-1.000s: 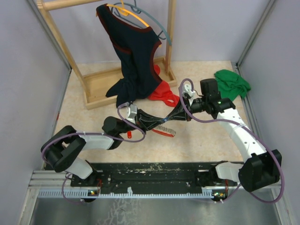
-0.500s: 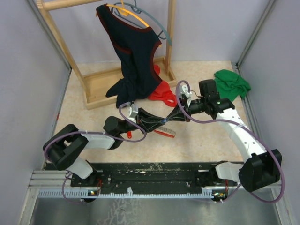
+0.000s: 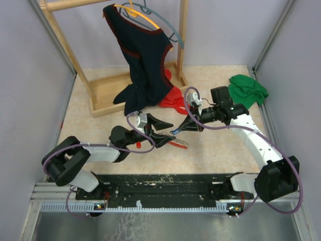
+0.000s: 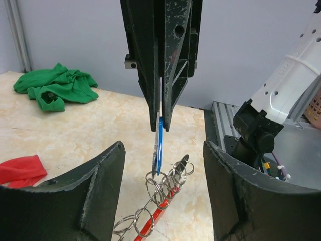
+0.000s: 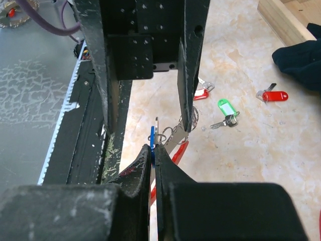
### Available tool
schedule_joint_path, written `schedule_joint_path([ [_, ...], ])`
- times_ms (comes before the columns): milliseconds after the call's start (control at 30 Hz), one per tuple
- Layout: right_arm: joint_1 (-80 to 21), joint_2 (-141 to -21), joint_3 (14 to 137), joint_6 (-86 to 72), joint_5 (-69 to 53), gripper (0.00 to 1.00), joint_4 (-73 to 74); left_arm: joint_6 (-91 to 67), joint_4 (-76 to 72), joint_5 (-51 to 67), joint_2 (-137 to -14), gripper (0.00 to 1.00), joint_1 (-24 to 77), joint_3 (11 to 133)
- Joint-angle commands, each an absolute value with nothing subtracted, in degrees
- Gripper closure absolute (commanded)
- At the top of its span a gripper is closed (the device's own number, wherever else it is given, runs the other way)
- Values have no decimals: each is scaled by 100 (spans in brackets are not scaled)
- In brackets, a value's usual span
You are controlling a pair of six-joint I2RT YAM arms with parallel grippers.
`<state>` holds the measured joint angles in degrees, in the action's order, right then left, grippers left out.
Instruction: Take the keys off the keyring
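Tbl (image 3: 220, 150): green cloth (image 3: 247, 90) (far rt), red cloth (image 3: 173, 103), rack (image 3: 108, 93), green key (image 5: 228, 106), red key (image 5: 275, 95).

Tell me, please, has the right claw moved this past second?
Yes. Seen from above, the right claw has shifted slightly left, away from the green cloth, shut on the blue key.

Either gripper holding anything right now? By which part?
The right gripper is shut on the blue key, pinching the upper end of its plastic head. The left gripper is open around it and holds nothing.
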<state>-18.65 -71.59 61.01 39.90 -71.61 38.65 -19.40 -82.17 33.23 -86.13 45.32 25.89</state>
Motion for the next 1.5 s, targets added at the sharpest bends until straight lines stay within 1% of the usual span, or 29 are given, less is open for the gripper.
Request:
schedule_joint_path([
  [0,-1920,-7246,6486,4178,-7238,100,3981,-1674,-7881,3218,-8161,30,4454,2446],
  [233,-1924,-7251,6510,4211,-7081,100,4052,-1529,-7024,3336,-7528,27,4274,2390],
  [367,-1925,-7248,6586,4291,-6951,100,4175,-1479,-6036,3712,-7208,27,4071,2650],
  [533,-1961,-7272,6749,4425,-6599,100,4442,-1041,-4876,4032,-7049,28,4034,3043],
  [600,-2001,-7304,6871,4532,-6409,100,4624,-880,-4505,4205,-7076,32,4034,3244],
  [700,-2050,-7321,7006,4592,-6116,100,4799,-758,-4118,4318,-7173,34,4056,3536],
  [800,-2136,-7350,7135,4653,-5837,100,4956,-518,-3612,4211,-7332,36,4157,3865],
  [967,-2240,-7361,7313,4757,-5487,100,5185,301,-2852,3521,-7569,37,4588,4329],
  [1067,-2305,-7349,7350,4795,-5359,100,5248,538,-2662,3280,-7755,43,4758,4537],
  [1233,-2389,-7347,7373,4849,-5244,100,5312,581,-2565,3174,-8044,56,4792,4764],
  [1467,-2452,-7348,7391,4895,-5208,100,5360,409,-2768,3341,-8332,66,4814,4893],
])
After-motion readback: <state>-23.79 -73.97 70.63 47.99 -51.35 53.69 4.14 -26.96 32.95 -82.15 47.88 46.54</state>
